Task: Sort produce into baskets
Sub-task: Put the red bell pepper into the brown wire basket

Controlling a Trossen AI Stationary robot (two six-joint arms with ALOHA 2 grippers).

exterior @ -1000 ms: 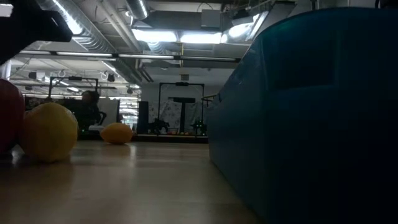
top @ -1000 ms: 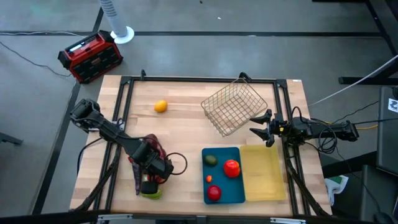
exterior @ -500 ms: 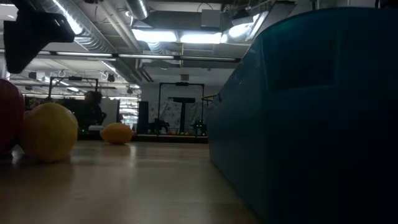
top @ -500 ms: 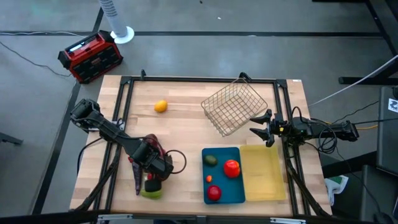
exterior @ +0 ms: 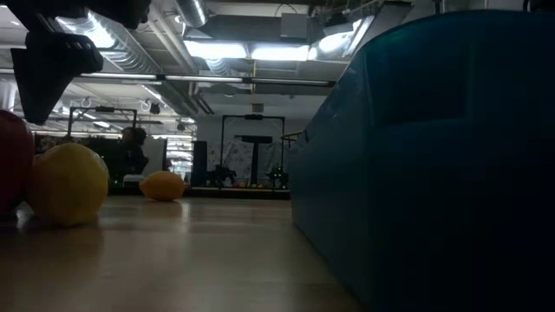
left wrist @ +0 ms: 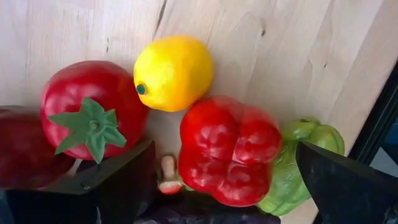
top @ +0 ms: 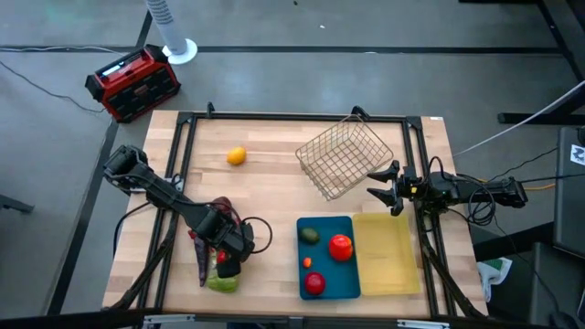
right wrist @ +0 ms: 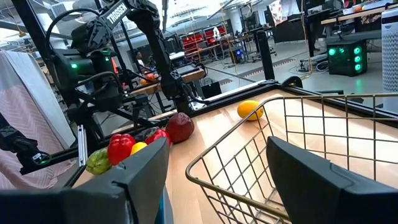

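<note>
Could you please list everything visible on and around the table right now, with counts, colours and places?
Wire basket: one, silver, tipped, far side of table, just right of centre.
Blue tray: one, near edge, holding four small produce pieces.
Yellow tray: one, pale, right of blue tray, nothing seen in it.
Orange fruit: one, alone, far left.
Produce cluster: tomato, lemon, red pepper, green pepper, dark purple piece, near left.
Box: red-and-black, on floor.
Left gripper: open, over cluster.
Right gripper: open, beside basket.

Grey floor (top: 366, 82), ceiling lights (exterior: 251, 50) — red-and-black box (top: 132, 84)
</note>
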